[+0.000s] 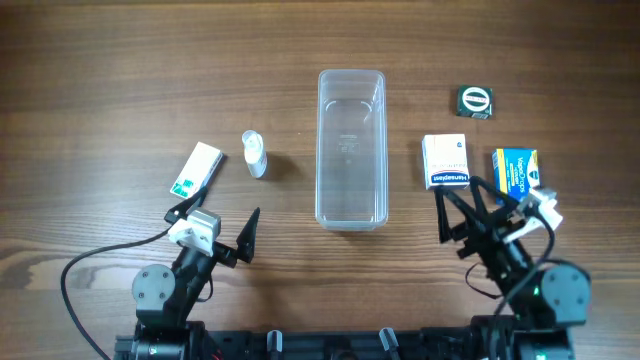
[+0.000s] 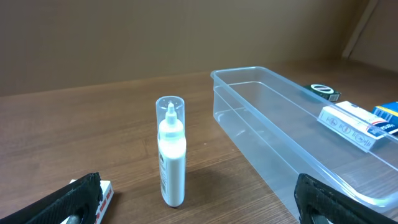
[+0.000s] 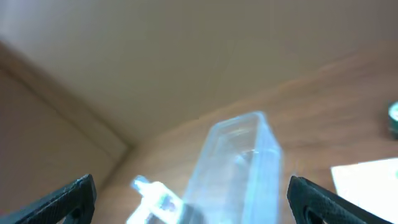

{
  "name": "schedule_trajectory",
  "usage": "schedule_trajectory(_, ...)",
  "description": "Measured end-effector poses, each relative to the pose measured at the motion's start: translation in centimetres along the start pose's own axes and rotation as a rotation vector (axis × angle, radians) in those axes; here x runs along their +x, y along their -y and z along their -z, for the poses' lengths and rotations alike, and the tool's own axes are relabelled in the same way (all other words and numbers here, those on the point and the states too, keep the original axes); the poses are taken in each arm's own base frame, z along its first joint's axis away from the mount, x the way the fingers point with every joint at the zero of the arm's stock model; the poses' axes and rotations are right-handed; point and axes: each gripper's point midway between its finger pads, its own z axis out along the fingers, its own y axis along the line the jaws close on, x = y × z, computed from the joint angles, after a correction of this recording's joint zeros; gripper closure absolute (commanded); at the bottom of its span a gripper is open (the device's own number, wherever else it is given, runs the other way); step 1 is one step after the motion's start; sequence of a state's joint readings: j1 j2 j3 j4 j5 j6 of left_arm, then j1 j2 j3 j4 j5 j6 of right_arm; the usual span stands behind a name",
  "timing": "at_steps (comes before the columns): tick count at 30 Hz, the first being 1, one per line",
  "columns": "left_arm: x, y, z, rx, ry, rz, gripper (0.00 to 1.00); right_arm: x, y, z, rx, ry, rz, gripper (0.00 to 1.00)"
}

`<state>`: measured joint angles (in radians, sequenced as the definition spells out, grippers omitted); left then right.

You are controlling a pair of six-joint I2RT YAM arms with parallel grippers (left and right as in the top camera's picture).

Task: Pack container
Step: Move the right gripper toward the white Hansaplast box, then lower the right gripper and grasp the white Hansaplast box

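Note:
The container [image 1: 351, 149] is a long clear plastic tub standing empty at the table's middle; it also shows in the left wrist view [image 2: 292, 134] and, blurred, in the right wrist view [image 3: 239, 165]. A small white bottle with a clear cap [image 1: 255, 154] stands left of it [image 2: 171, 152]. A white and green box [image 1: 196, 168] lies further left. A white box [image 1: 446, 161], a blue and yellow box [image 1: 516, 170] and a small dark green packet [image 1: 475, 100] lie to the right. My left gripper [image 1: 213, 222] is open and empty near the front. My right gripper [image 1: 462, 214] is open and empty, just in front of the white box.
A black cable [image 1: 85, 268] loops at the front left beside the left arm's base. The table top runs on under both arm bases. A wall rises behind the table in the wrist views.

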<state>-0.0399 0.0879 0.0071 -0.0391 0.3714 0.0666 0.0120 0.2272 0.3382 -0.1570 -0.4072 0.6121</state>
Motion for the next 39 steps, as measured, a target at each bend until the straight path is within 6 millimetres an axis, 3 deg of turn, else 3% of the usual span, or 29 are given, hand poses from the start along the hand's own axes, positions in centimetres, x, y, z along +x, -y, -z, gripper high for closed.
schedule_trajectory(5, 0.0, 0.0, 0.0, 0.000, 0.000, 0.000, 0.00, -1.9, 1.6, -2.6, 0.174, -0.152, 0.067, 0.00)
schedule_trajectory(7, 0.0, 0.0, 0.0, 0.000, -0.001, 0.000, 0.00, -1.7, 3.5, -4.3, 0.277, -0.274, 0.083, 0.00)
schedule_trajectory(12, 0.0, 0.0, 0.0, 0.000, 0.000, 0.000, 0.00, 2.2, 9.2, -7.9, 0.481, -0.678, 0.055, 0.00)
schedule_trajectory(17, 0.0, 0.0, 0.0, 0.000, 0.000, 0.000, 0.00, 3.7, 12.2, -10.7, 0.523, -0.845, 0.095, 0.00)
schedule_trajectory(22, 0.0, 0.0, 0.0, 0.000, 0.000, 0.000, 0.00, 5.2, 14.4, -11.1, 0.537, -0.923, 0.178, 0.00)
schedule_trajectory(29, 0.0, 0.0, 0.0, 0.000, 0.000, 0.000, 0.00, 7.0, 17.8, -10.2, 0.658, -1.013, 0.219, 0.00)
schedule_trajectory(39, 0.0, 0.0, 0.0, 0.000, 0.000, 0.000, 0.00, 10.8, 20.6, -9.4, 0.706, -1.150, 0.188, 0.00)
